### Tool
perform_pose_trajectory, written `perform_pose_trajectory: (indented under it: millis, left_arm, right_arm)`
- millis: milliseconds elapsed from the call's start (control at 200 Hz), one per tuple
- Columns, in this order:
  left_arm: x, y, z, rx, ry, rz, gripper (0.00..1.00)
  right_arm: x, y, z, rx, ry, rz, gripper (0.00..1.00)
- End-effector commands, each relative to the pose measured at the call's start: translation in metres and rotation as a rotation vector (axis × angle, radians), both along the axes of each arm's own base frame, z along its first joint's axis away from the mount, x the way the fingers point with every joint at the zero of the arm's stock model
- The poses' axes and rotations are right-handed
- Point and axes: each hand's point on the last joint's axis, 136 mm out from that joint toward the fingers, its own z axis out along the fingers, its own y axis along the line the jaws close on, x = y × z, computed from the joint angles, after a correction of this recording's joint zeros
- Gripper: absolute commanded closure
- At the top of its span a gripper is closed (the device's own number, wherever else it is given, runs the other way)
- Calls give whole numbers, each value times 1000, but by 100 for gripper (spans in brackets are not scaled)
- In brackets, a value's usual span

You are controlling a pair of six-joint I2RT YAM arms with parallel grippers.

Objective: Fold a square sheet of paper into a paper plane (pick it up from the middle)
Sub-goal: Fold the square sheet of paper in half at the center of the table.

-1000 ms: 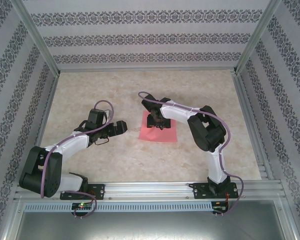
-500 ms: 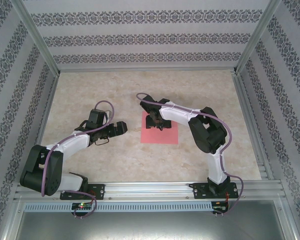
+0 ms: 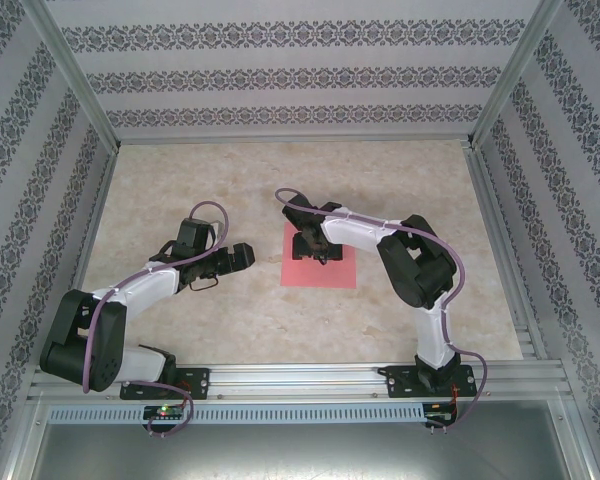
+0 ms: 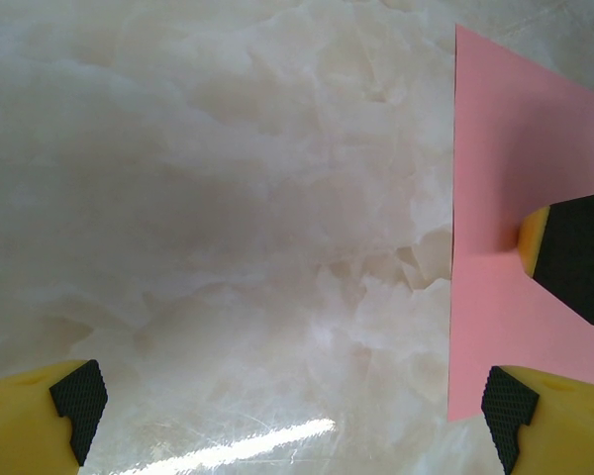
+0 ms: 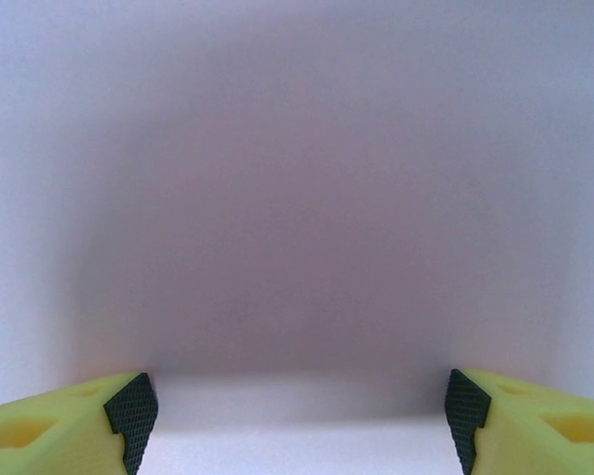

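Observation:
The square sheet of paper (image 3: 330,272), salmon pink, lies flat and unfolded on the marble table; the paper plane is out of view. My right gripper (image 3: 311,246) points down onto the sheet's middle with its jaws wide open. In the right wrist view the paper (image 5: 297,218) is a blurred pale surface close under the gripper (image 5: 297,414). My left gripper (image 3: 244,256) hovers open to the left of the sheet. From the left wrist, the sheet's left edge (image 4: 505,178) shows at the right, with a right fingertip (image 4: 569,252) resting on it, beyond my open left gripper (image 4: 289,411).
Bare marble table (image 3: 200,180) surrounds the sheet. Patterned walls and aluminium posts (image 3: 75,80) close in the left, far and right sides. The arm bases sit on a metal rail (image 3: 300,378) at the near edge.
The sheet has turned slightly, lies squarer and sits a little further right, and more of it shows beside the right gripper. The right gripper shifted slightly over it. The left arm has not moved.

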Motion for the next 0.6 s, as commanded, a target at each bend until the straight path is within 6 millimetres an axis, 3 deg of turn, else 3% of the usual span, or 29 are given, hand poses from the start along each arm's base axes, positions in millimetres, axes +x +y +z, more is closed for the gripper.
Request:
perform_pose_trajectory:
  millis: [0, 270, 595]
  left_arm:
    - [-2, -5, 2, 14, 6, -22, 0]
    - [-2, -6, 0, 17, 12, -28, 0]
    - [-4, -8, -3, 23, 23, -35, 0]
  right_arm:
    - [-20, -11, -30, -50, 76, -8, 22]
    - [-21, -17, -33, -59, 64, 1, 26]
    - [-12, -12, -17, -32, 27, 14, 33]
